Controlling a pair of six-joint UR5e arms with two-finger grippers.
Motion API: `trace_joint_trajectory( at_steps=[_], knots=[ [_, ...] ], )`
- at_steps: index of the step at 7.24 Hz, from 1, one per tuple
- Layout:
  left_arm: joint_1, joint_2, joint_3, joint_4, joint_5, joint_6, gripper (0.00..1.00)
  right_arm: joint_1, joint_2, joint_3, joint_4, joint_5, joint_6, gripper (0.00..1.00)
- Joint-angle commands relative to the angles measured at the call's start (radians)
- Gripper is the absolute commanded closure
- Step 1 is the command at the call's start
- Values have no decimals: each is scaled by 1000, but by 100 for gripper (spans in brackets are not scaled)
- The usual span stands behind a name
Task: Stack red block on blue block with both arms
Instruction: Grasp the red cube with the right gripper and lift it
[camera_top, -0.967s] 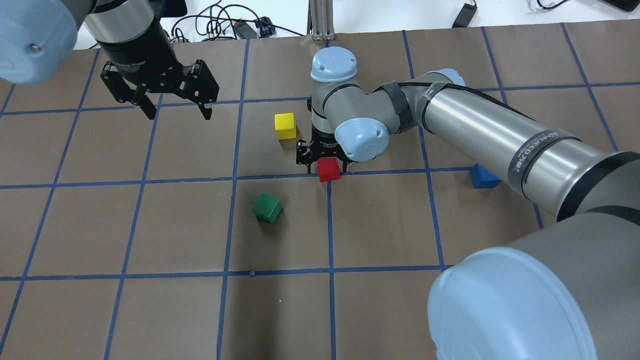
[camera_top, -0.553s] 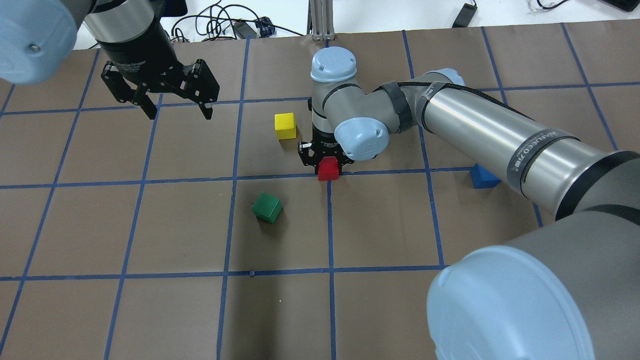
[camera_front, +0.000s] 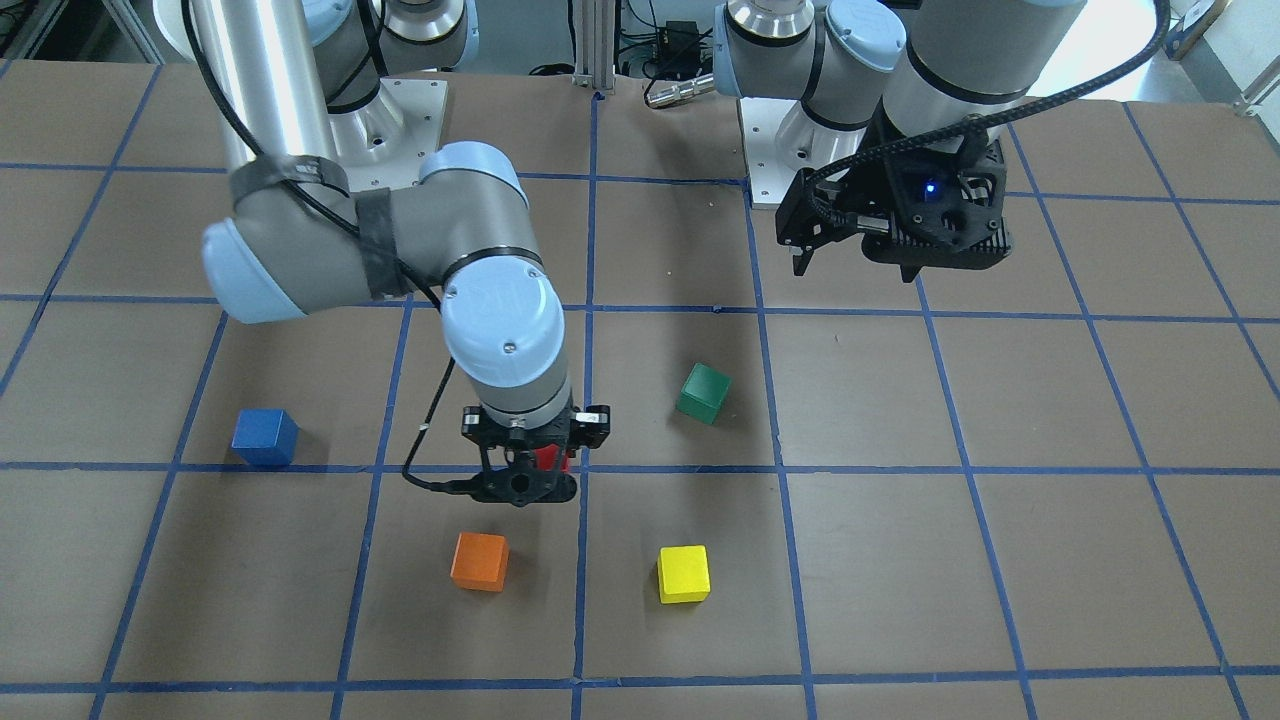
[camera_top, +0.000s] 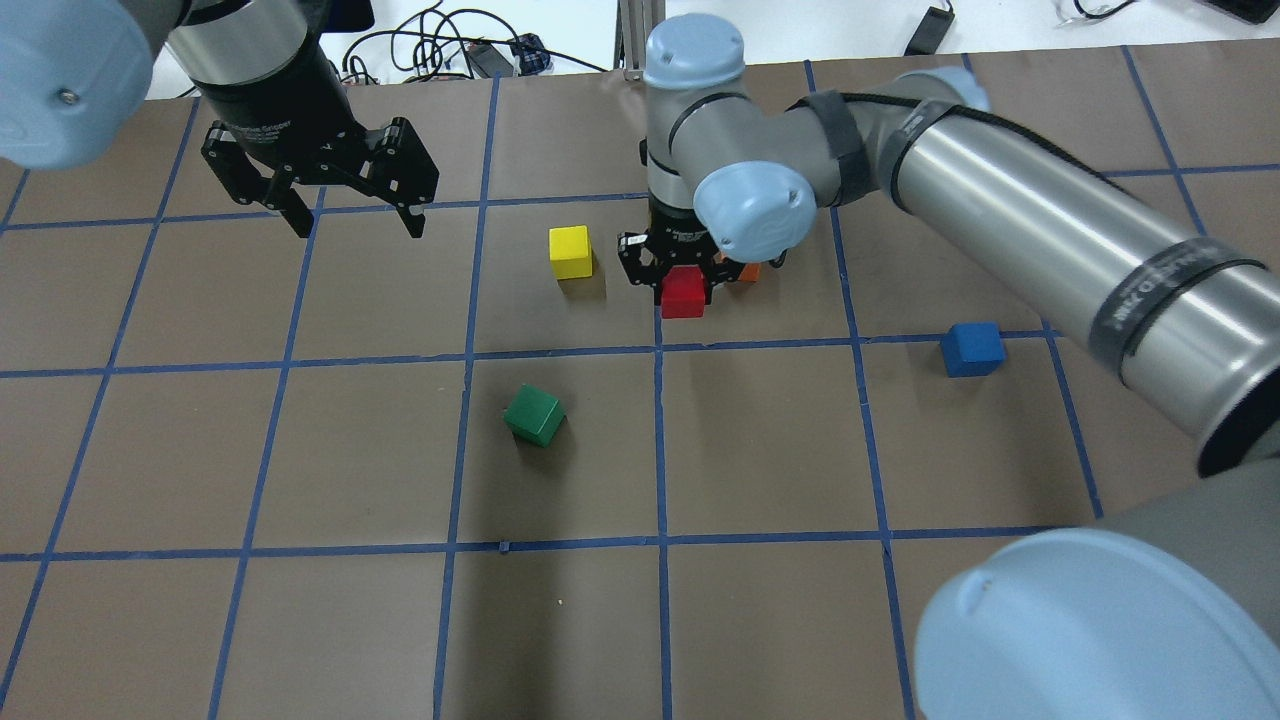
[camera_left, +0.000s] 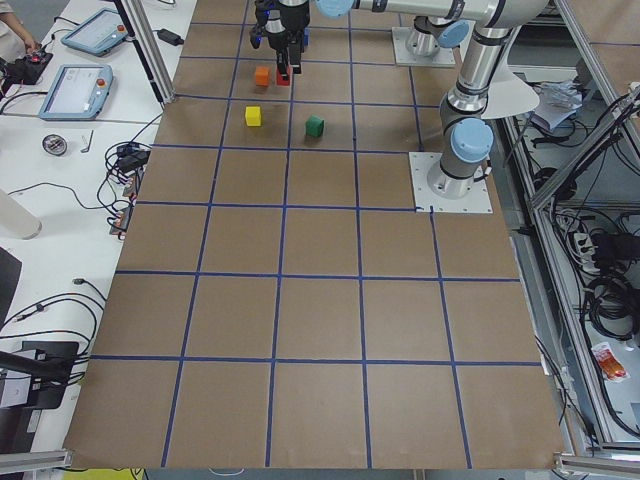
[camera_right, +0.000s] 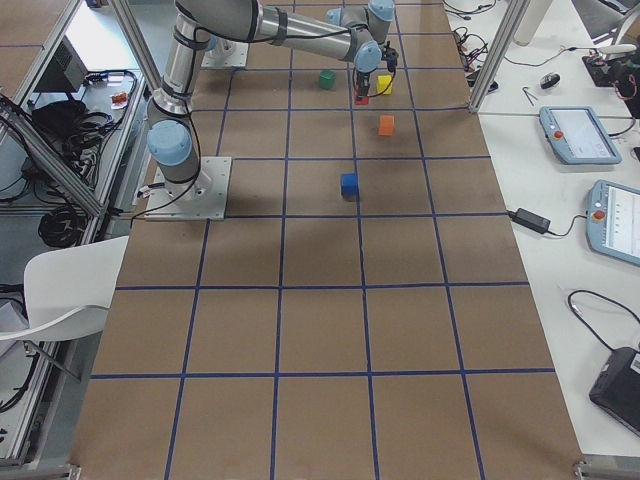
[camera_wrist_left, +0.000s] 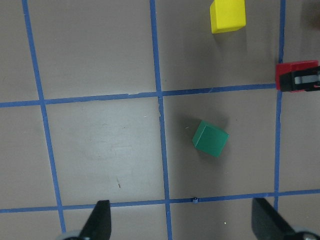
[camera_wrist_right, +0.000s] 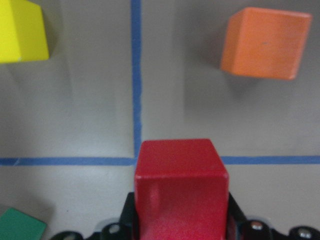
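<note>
Over the middle of the brown table (camera_top: 300, 620), the right claw (camera_top: 684, 288), clamped on the red block (camera_top: 683, 299), had apparently just raised it. The blue block (camera_top: 972, 348) sat toward the right edge, and the left claw (camera_top: 356, 228) hung apart.

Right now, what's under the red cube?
Only brown table paper crossed by blue tape lines; the small matte red cube hangs in the right tool. The patch straight below is hidden by the cube itself.
</note>
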Motion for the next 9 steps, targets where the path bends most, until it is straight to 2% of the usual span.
trace_joint_trajectory(
  at_steps=[1,3,6,7,9],
  knots=[
    [0,0,0,0,-4,0,0,-139,-101,-62,187,-23,-36,100],
    [0,0,0,5,6,3,0,-268,-135,-50,225,-39,-167,100],
    [0,3,-1,5,-4,-2,0,-353,-135,7,249,-97,-323,100],
    [0,3,-1,5,-3,-2,0,-394,-143,54,229,-99,-372,100],
    [0,0,-1,5,-3,-2,0,-428,-174,151,105,-105,-458,100]
  ],
)
